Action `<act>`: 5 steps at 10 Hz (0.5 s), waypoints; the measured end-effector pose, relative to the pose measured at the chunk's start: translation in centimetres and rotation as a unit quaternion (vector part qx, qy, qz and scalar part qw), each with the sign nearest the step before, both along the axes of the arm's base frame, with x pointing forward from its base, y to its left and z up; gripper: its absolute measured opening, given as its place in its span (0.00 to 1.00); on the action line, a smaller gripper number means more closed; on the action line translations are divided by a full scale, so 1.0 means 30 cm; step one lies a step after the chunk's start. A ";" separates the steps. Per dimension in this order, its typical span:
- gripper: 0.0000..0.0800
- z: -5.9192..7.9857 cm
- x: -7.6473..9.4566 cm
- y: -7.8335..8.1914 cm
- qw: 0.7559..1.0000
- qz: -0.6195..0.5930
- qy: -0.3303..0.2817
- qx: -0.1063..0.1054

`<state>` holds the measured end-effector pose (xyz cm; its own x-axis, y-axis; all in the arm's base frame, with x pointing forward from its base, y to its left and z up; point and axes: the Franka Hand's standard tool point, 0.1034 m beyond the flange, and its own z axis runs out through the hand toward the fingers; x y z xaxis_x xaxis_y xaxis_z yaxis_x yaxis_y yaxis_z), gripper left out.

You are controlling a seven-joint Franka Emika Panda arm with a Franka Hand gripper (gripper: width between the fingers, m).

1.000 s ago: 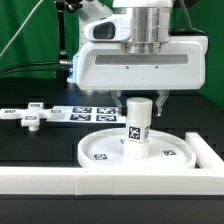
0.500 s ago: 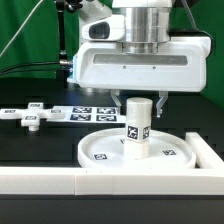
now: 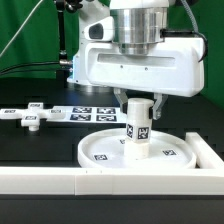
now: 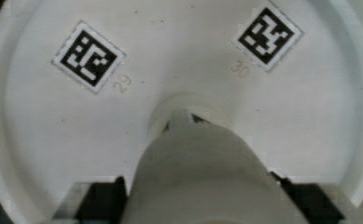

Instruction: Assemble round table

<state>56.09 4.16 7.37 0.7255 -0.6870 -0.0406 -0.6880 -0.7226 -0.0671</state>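
Note:
The round disc lies flat on the table, its rim up and tags on its face. The short cylindrical leg stands upright at the disc's middle, with a tag on its side. My gripper comes straight down over the leg and is shut on its upper part. In the wrist view the leg fills the space between my dark fingers, with the disc and two of its tags beyond it. The cross-shaped foot piece lies flat at the exterior view's left, apart from the disc.
The marker board lies behind the disc. A long white border rail runs along the front and turns up the exterior view's right side, close to the disc's rim. Black table top shows at the left.
My gripper's body has turned about its upright axis over the leg, and the leg's tag has shifted slightly with it. The disc and the foot piece have not moved.

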 end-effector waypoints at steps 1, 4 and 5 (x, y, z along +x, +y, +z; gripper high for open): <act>0.52 0.000 0.000 0.001 1.000 -0.012 0.001 0.001; 0.52 -0.001 -0.001 -0.006 0.991 -0.133 0.011 0.029; 0.52 -0.005 -0.002 -0.007 0.979 -0.196 0.015 0.046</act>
<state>56.03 3.96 7.23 0.4043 -0.9048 -0.1335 -0.9140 -0.3944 -0.0950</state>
